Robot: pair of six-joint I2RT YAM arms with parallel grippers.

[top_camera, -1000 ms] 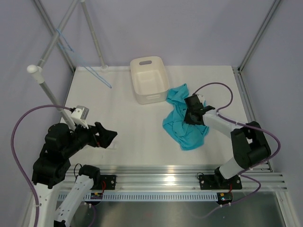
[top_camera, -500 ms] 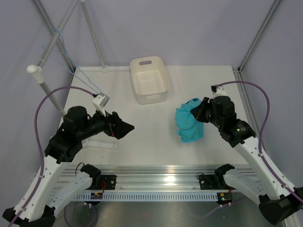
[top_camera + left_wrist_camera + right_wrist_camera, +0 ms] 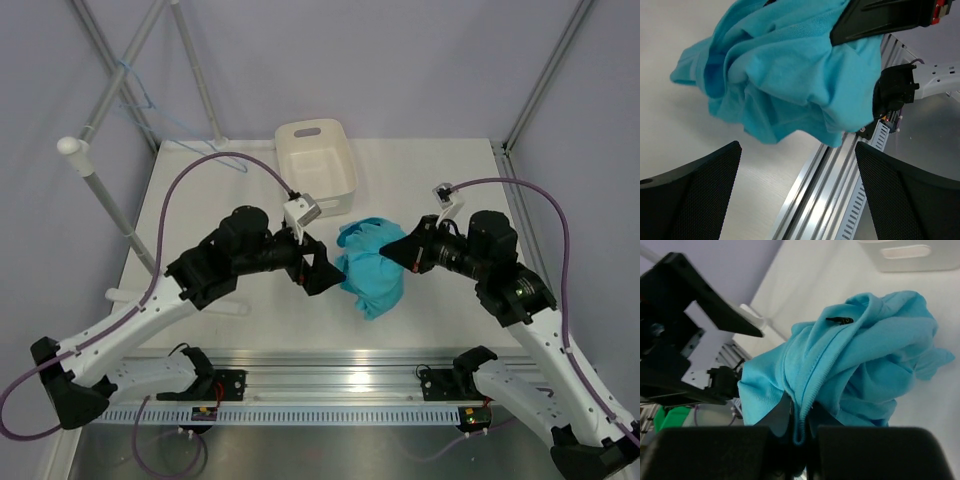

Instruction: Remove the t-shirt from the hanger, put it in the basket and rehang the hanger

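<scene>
Pinching a fold of the small teal soft-fabric t-shirt (image 3: pixel 368 268), the right gripper (image 3: pixel 410 252) has its two black fingers pressed together on the cloth; the t-shirt hangs from it in a crumpled bunch over the white table (image 3: pixel 220 200), near the front edge. A small dark tag (image 3: pixel 839 319) shows on top of the bunch in the right wrist view; I cannot tell if the lowest fold touches the table.

The left gripper (image 3: pixel 316 272) points at the t-shirt from the other side. Its fingers are spread wide apart and hold nothing; the cloth sits just in front of the gap between them. The silver metal rail (image 3: pixel 830 185) at the table's near edge runs under the bunch in the left wrist view.

The thin light-blue wire hanger (image 3: pixel 140 92) is up by the grey metal rack pole (image 3: pixel 195 75) at the far left corner, well apart from both grippers, and the t-shirt is off it. A white plastic tub (image 3: pixel 316 168) stands at the back of the table, just behind the t-shirt but not touching it.
</scene>
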